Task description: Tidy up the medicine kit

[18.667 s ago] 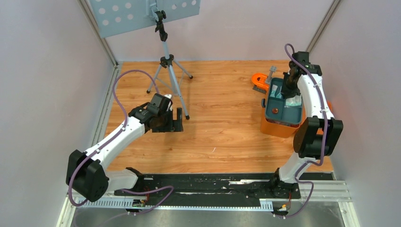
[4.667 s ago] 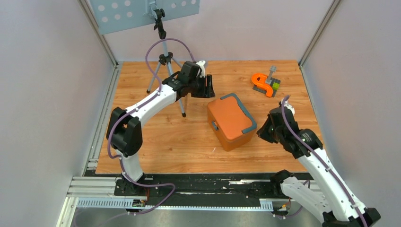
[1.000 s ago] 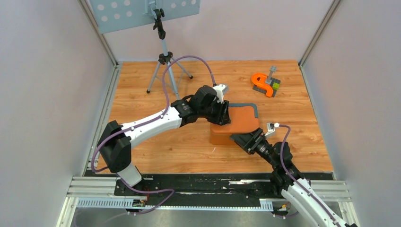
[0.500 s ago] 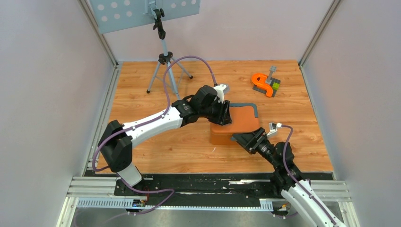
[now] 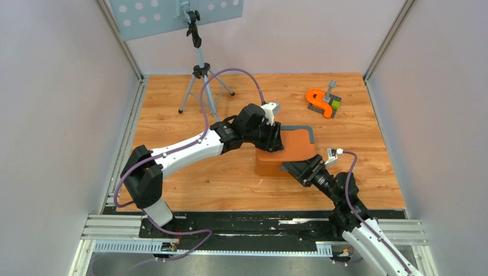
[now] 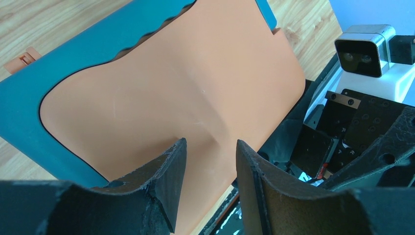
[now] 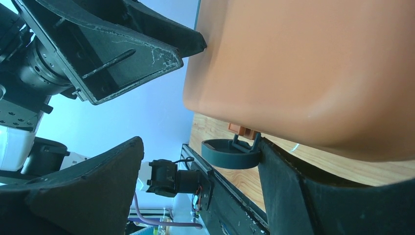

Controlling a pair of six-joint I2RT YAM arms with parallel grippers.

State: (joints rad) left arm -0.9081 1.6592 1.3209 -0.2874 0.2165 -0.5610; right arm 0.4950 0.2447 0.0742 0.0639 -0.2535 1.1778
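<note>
Pressing down on lid [image 6: 171,88] of orange medicine kit [image 5: 286,150]: left gripper [image 6: 209,147], fingers narrowly apart, sits just above lid. Right gripper [image 7: 200,144], spread wide, brackets front latch [image 7: 230,154]. Likely latching step: press straight down, avoid sliding kit across desk [image 5: 230,178].

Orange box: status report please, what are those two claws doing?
Left gripper open, over orange box, lid shut. Right gripper open at the latch. Nothing blocking either.

Nothing legible from where I stand: the orange kit lid [image 6: 171,88] shows plain, and no word, number or brand reads clearly in any view.
</note>
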